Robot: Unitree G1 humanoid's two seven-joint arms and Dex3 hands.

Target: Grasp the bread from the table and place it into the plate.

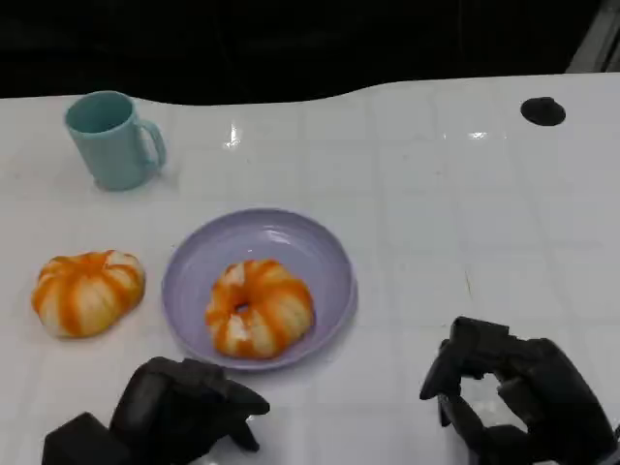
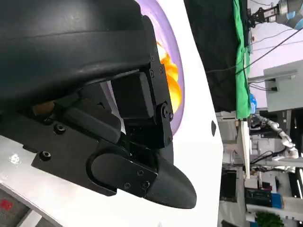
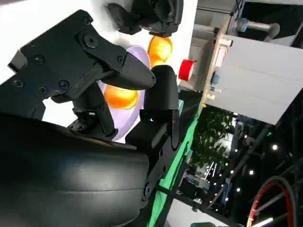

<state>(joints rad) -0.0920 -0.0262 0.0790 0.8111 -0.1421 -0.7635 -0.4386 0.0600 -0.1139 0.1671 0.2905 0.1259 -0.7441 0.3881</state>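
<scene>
One orange-and-white striped bread (image 1: 87, 292) lies on the white table, left of the lilac plate (image 1: 291, 228). A second striped bread (image 1: 260, 307) sits inside the plate. My left hand (image 1: 184, 407) hovers near the table's front edge, just below the plate and right of the loose bread, holding nothing. Over at the lower right, my right hand (image 1: 513, 392) has bent fingers with bare table showing between them. The left wrist view shows the left hand (image 2: 118, 118) beside the plate (image 2: 163, 28) and its bread (image 2: 171, 80). In the right wrist view, the right hand (image 3: 94, 71) faces the plated bread (image 3: 120, 97).
A teal mug (image 1: 111, 139) stands at the back left. A small black round mark (image 1: 542, 110) sits at the back right near the table's far edge. White table stretches between the plate and my right hand.
</scene>
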